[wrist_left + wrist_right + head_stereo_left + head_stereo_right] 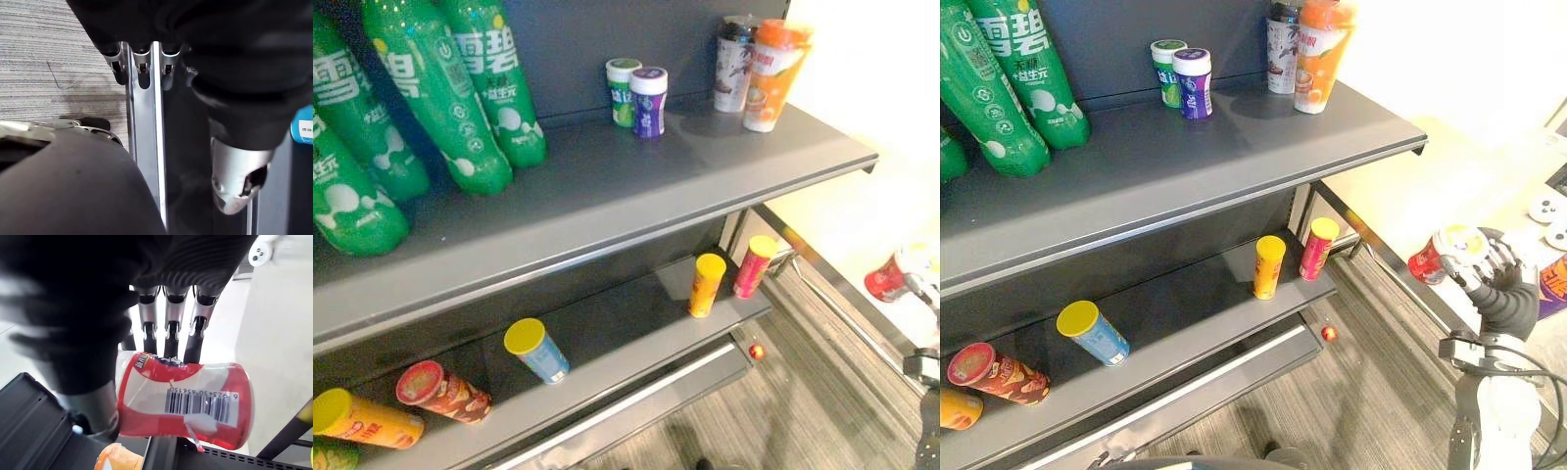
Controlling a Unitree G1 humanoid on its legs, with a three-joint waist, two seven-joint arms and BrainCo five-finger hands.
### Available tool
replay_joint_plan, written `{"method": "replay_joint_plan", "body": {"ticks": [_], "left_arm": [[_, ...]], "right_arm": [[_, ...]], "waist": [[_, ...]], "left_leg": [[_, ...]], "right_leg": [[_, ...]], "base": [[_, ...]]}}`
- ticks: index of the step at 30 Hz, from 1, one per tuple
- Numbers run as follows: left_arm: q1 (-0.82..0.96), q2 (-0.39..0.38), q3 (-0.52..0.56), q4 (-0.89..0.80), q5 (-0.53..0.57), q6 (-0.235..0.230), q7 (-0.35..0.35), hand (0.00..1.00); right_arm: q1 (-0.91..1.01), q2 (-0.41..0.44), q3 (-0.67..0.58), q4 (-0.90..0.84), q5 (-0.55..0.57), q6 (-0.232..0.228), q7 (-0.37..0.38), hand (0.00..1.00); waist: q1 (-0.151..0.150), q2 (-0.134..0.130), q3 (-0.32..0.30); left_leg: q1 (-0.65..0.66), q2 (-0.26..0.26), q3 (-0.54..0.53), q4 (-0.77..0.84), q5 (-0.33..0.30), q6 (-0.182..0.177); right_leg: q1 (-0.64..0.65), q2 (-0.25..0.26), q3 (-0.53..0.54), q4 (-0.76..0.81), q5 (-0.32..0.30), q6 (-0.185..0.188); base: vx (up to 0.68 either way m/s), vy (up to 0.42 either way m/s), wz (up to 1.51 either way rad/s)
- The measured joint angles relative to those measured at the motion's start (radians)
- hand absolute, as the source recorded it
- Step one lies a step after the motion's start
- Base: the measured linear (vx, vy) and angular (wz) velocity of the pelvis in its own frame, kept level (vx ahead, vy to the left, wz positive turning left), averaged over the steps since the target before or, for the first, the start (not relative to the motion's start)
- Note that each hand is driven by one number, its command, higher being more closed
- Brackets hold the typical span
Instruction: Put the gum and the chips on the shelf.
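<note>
My right hand (1506, 284) is shut on a red gum bottle (1447, 257) with a white lid, held level beside the shelf unit's right end, above a pale table (1430, 181). The right wrist view has the fingers (168, 328) curled over the bottle (186, 404), barcode showing. Two gum bottles, green (624, 91) and purple (649, 101), stand on the upper shelf (636, 186). My left hand (239, 181) hangs low by the shelf's metal front edge (145, 147), its fingers relaxed and holding nothing.
Green soda bottles (440, 88) lean at the upper shelf's left and two cups (759, 73) stand at its right. On the lower shelf (636, 323) two cans stand, yellow (707, 284) and pink (755, 265); blue (537, 350), red (442, 391) and orange (367, 419) cans stand too.
</note>
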Motion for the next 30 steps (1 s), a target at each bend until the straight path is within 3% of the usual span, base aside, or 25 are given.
{"method": "replay_joint_plan", "body": {"ticks": [5,11,17,22,30], "left_arm": [[0.000,0.002,0.008,0.002,0.001,0.005,0.000,0.00],[0.000,0.004,0.008,0.014,0.009,0.005,0.000,0.00],[-0.002,0.009,0.003,0.018,0.010,0.008,0.000,0.00],[-0.017,0.034,-0.024,0.020,0.016,0.029,-0.005,0.00],[-0.024,0.038,-0.025,0.021,0.042,0.040,-0.010,0.00]], "right_arm": [[-0.060,-0.056,-0.002,-0.002,0.002,0.023,0.023,1.00],[-0.132,-0.131,0.006,-0.002,0.019,0.096,0.071,1.00],[-0.215,-0.200,0.046,0.003,0.041,0.131,0.084,1.00],[-0.301,-0.238,0.116,0.035,0.051,0.197,0.095,1.00],[-0.404,-0.290,0.192,0.121,0.165,0.267,0.103,1.00]], "waist": [[0.001,-0.009,-0.006],[0.003,-0.010,-0.006],[0.004,-0.015,-0.010],[0.007,-0.033,-0.022],[0.011,-0.037,-0.026]], "left_leg": [[0.001,0.004,-0.001,0.000,0.004,0.000],[0.002,0.004,-0.003,0.000,0.011,-0.002],[0.003,0.004,-0.008,-0.001,0.017,-0.002],[0.000,0.004,-0.024,-0.001,0.031,0.007],[-0.001,0.004,-0.037,-0.001,0.038,0.005]], "right_leg": [[-0.001,0.004,0.001,0.000,0.006,-0.004],[-0.001,0.004,-0.002,0.000,0.011,-0.004],[0.000,0.004,-0.009,-0.001,0.012,-0.004],[0.007,0.002,-0.029,-0.005,0.013,-0.005],[0.018,0.002,-0.042,-0.022,0.023,-0.008]], "base": [[-0.02,-0.019,0.00],[0.00,0.000,0.00],[-0.01,-0.011,0.02],[0.00,-0.021,0.10],[0.00,-0.006,0.05]]}}
